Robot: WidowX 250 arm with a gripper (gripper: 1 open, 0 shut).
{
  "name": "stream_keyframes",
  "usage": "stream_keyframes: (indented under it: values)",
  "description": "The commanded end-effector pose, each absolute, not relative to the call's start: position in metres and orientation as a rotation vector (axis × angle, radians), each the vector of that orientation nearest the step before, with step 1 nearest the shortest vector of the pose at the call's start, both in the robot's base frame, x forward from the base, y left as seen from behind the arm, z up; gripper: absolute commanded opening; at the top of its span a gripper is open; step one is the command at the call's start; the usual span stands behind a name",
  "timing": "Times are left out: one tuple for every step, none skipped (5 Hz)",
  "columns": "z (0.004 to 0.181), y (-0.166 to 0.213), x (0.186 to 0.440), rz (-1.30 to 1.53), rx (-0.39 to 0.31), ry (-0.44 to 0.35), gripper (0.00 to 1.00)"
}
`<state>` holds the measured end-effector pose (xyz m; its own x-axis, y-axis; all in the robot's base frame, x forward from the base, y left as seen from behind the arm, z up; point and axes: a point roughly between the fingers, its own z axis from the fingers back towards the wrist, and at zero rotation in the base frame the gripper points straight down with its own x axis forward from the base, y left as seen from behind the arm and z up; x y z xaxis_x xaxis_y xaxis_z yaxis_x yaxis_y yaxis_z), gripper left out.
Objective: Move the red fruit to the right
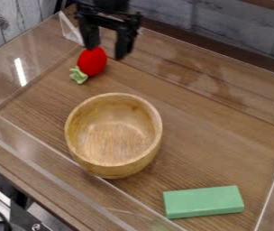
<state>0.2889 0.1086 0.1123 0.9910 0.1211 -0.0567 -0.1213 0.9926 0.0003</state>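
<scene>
While the gripper (107, 43) hovered over the far left part of the table (212, 104), the red fruit (93, 60) lay just below it in the view, in the space between the two dark fingers and slightly toward the left one. The fingers stood wide apart, and nothing was clamped between them. The fruit's red body pointed away toward the gripper, its light green leafy cap toward the near left, on the wooden surface. Whether either fingertip touched the fruit could not be told from this angle. The wooden bowl (113, 135) sat nearer the camera than the fruit, apart from it, and the green block (204, 201) lay well apart from both, at the near right.
</scene>
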Motion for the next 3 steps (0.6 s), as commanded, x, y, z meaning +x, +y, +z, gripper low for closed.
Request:
stream_keyframes:
  values:
    - [0.122,0.129,0.306,0.11,0.03,-0.03,1.0]
    - [0.111,0.138,0.312,0.118,0.04,-0.039,1.0]
    - [0.101,0.144,0.318,0.126,0.05,-0.058,1.0]
